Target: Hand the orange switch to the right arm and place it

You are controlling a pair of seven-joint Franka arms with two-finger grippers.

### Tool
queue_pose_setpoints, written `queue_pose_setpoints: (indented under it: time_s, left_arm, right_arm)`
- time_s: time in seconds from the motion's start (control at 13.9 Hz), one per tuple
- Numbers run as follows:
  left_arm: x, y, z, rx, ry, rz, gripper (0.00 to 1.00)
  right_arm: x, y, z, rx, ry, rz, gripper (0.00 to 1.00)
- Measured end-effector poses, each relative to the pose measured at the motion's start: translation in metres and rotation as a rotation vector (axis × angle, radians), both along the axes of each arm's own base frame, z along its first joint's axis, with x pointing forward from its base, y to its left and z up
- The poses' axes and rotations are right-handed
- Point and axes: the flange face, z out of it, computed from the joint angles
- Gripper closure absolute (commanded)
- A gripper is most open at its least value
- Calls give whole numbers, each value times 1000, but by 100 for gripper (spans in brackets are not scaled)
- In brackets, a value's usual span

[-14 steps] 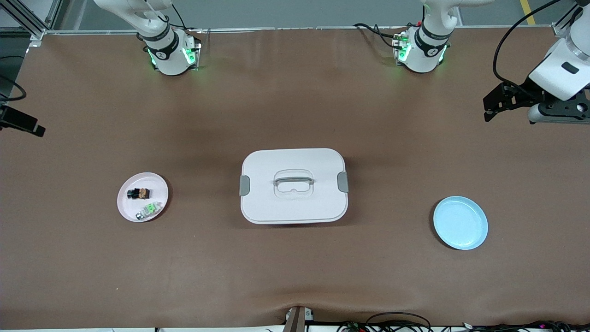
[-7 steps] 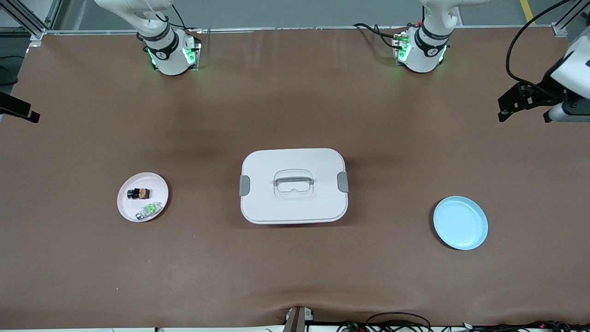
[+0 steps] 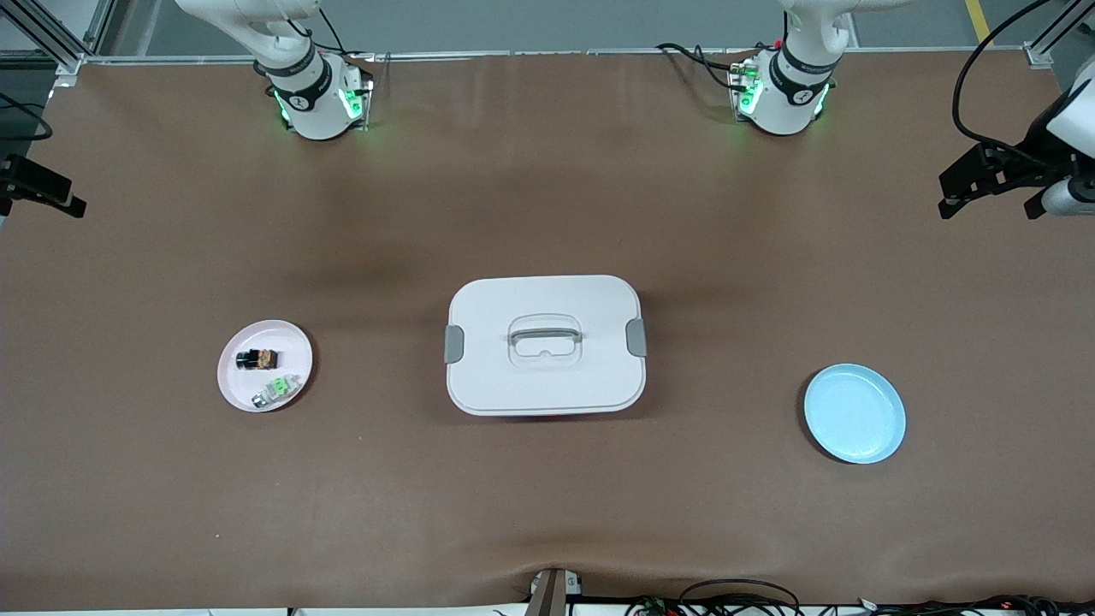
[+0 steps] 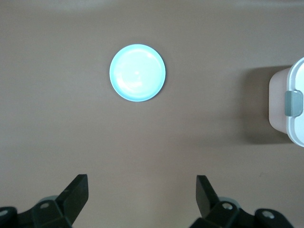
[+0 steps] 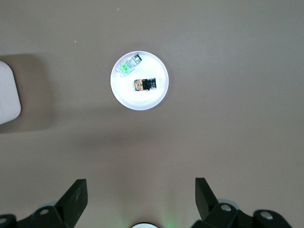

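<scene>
The orange switch (image 3: 257,358) lies on a small pale pink plate (image 3: 229,376) toward the right arm's end of the table, beside a green-and-silver part (image 3: 275,391). In the right wrist view the switch (image 5: 145,84) and the plate (image 5: 139,100) lie well below my right gripper (image 5: 141,190), which is open and empty. My right gripper (image 3: 44,186) hangs high at that end's table edge. My left gripper (image 3: 962,181) is open and empty, high over the left arm's end (image 4: 142,190).
A white lidded box (image 3: 545,344) with grey latches stands mid-table, its edge showing in both wrist views (image 4: 290,107) (image 5: 7,95). An empty light blue plate (image 3: 855,413) lies toward the left arm's end, below the left gripper (image 4: 137,72).
Both grippers have drawn back: the left one outward toward its end's table edge, the right one toward the robots' side at its end. The things on the table have not moved.
</scene>
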Motion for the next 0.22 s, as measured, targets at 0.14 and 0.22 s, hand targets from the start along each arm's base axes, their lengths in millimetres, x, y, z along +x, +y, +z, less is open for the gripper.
queue_pose_setpoints:
  time_s: [0.14,0.22]
  left_arm:
    - [-2,-1,-2,-7,21,33,0]
    - [-3,-2,-3,-8,29,44,0]
  right_arm:
    - [0,4,0,-4,1,8,0]
    - [0,5,0,-5,1,10,0]
